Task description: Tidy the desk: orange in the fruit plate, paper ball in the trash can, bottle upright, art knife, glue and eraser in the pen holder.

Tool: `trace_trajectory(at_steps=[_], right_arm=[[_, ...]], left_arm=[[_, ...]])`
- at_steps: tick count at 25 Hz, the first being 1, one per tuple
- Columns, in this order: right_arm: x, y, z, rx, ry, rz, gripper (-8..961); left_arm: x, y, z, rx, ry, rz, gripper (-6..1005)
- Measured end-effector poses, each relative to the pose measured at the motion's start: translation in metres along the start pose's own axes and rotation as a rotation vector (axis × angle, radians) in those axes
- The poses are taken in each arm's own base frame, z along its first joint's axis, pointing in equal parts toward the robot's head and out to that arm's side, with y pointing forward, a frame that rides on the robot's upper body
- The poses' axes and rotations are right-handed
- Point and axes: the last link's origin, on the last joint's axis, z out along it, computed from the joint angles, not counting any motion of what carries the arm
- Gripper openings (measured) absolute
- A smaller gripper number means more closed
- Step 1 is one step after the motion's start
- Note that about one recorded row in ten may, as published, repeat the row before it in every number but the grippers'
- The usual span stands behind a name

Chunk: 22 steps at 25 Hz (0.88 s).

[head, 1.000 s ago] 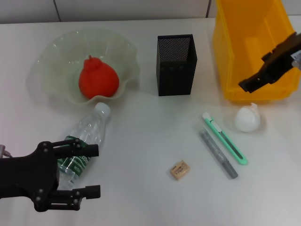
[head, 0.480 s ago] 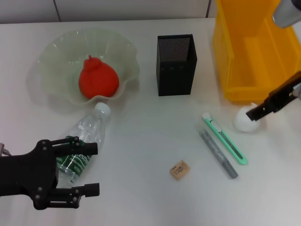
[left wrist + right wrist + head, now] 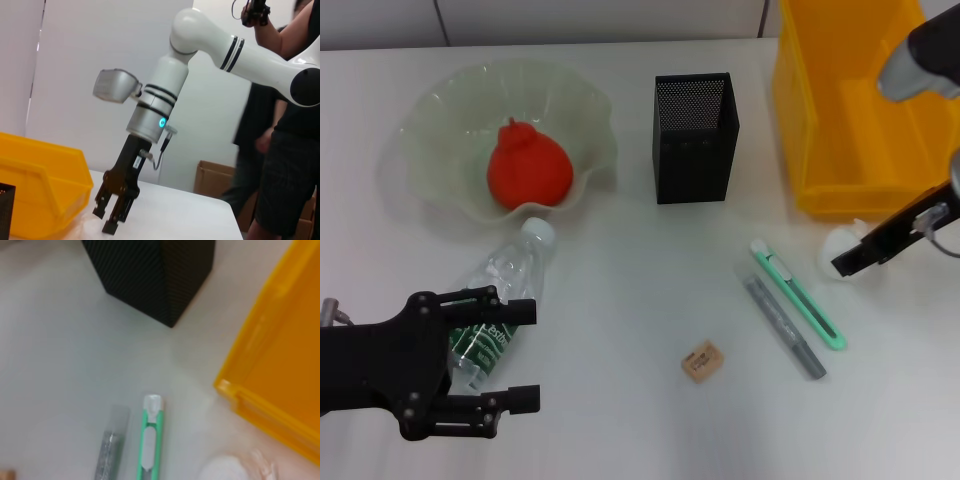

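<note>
The orange [image 3: 527, 168] sits in the glass fruit plate [image 3: 440, 110]. The clear bottle [image 3: 498, 296] lies on its side in front of the plate. My left gripper [image 3: 516, 356] is open at the bottle's label end, its upper finger over the bottle. The white paper ball [image 3: 837, 243] lies by the yellow trash bin [image 3: 820, 120]. My right gripper [image 3: 847, 258] hangs low over the ball, open in the left wrist view [image 3: 107, 220]. The green art knife [image 3: 798, 293], grey glue stick [image 3: 784, 326] and eraser [image 3: 702, 361] lie on the desk. The black mesh pen holder [image 3: 695, 135] stands upright.
The right wrist view shows the pen holder [image 3: 155, 275], the bin's corner [image 3: 280, 365], the knife's tip [image 3: 150, 440], the glue [image 3: 107, 455] and the paper ball [image 3: 230, 469]. A person [image 3: 285, 150] stands beyond the desk on the right arm's side.
My right gripper has come down from over the yellow bin to just above the paper ball. My left gripper has shifted slightly forward along the bottle.
</note>
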Motion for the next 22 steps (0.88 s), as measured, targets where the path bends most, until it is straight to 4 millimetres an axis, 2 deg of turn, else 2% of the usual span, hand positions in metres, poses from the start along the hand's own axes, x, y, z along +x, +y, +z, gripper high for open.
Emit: trace_trajectory(at_steps=[7, 12, 15, 17, 20, 22], right_arm=[[-0.006, 0.002, 0.019, -0.044, -0.014, -0.008, 721], [-0.007, 0.003, 0.014, -0.042, -0.02, -0.024, 485], [-0.007, 0.008, -0.002, -0.056, -0.039, -0.044, 415], [-0.01, 0.016, -0.019, -0.076, -0.077, -0.072, 368], [-0.017, 0.027, -0.054, -0.086, -0.161, -0.127, 363], [-0.02, 0.027, -0.072, -0.061, -0.211, -0.137, 359]], left_arm=[[0.0, 0.0, 0.0, 0.001, 0.001, -0.002, 799], [-0.001, 0.001, -0.001, 0.005, 0.0, -0.009, 799], [-0.002, 0.001, -0.002, 0.01, 0.001, -0.014, 799], [-0.002, 0.001, -0.002, 0.011, 0.001, -0.016, 799], [-0.002, 0.001, -0.002, 0.011, 0.001, -0.017, 798], [-0.001, 0.0, -0.001, 0.008, 0.001, -0.015, 798]])
